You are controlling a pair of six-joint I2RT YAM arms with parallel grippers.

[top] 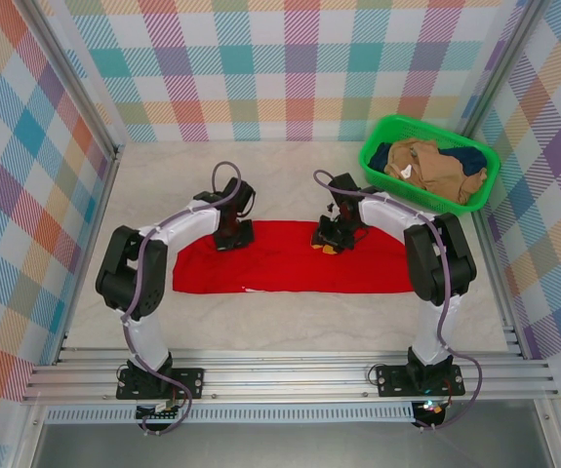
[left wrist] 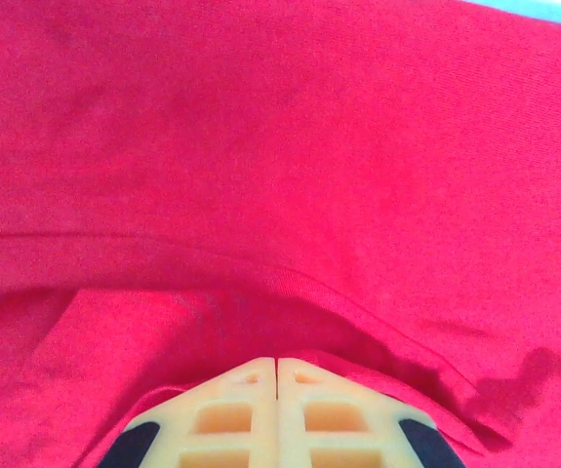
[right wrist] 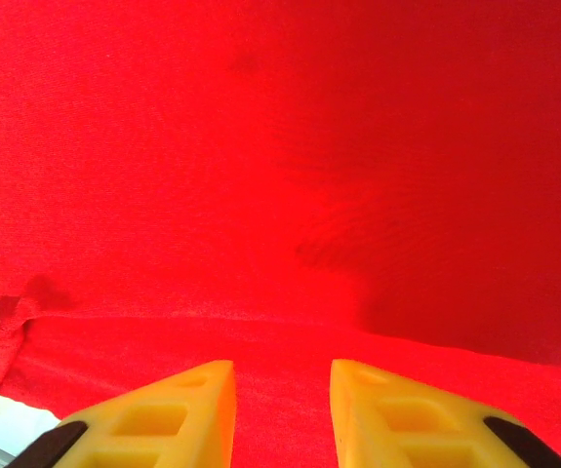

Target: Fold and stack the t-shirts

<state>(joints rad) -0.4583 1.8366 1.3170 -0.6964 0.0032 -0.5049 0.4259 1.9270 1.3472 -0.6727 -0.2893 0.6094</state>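
On the pale marbled tabletop (top: 163,185), centre, lies the bright red cloth t-shirt (top: 290,268), spread flat as a wide band w/ a rounded far edge. Both arms reach to that far edge: left gripper (top: 233,237) on the shirt's left part, right gripper (top: 331,242) towards the middle.

Left wrist cam gives what the top view can't: the cream fingertips (left wrist: 251,390) are pressed tip to tip, w/ a hem ridge and bunched red cloth just ahead. No cloth is visible betw. them.

Right wrist cam: yellow fingers (right wrist: 192,400) stand apart over smooth red fabric, nothing held.

Top view alone takes in the green plastic basket (top: 370,154) at far right – a crumpled tan shirt (top: 431,168) and a dark navy shirt (top: 471,158) inside it.
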